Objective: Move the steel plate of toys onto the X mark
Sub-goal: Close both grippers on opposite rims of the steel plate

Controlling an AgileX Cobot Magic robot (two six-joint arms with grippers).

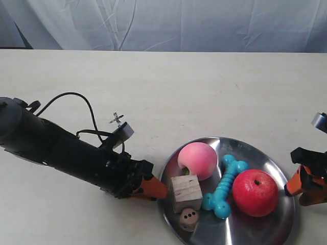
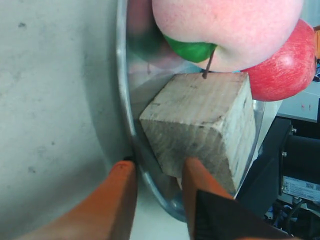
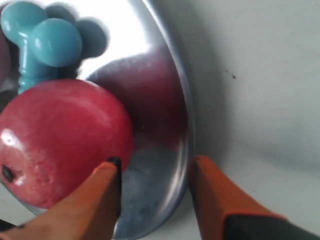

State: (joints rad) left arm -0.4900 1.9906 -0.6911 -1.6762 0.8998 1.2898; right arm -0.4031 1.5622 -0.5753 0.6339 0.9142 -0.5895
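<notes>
Leftmost, the X mark [image 1: 116, 120] sits on the table [image 1: 214, 92], up and left of the steel plate [image 1: 255, 232] and apart from it. The left gripper [image 2: 157, 164] is spread astride the plate's rim by the wooden cube [image 1: 186, 190]. The right gripper [image 3: 156, 161] is likewise spread astride the opposite rim, beside the red apple [image 1: 255, 192].

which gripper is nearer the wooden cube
Left. The left gripper straddles the rim of the steel plate, one finger right beside the wooden cube. The right gripper straddles the opposite rim, by the red apple.
</notes>
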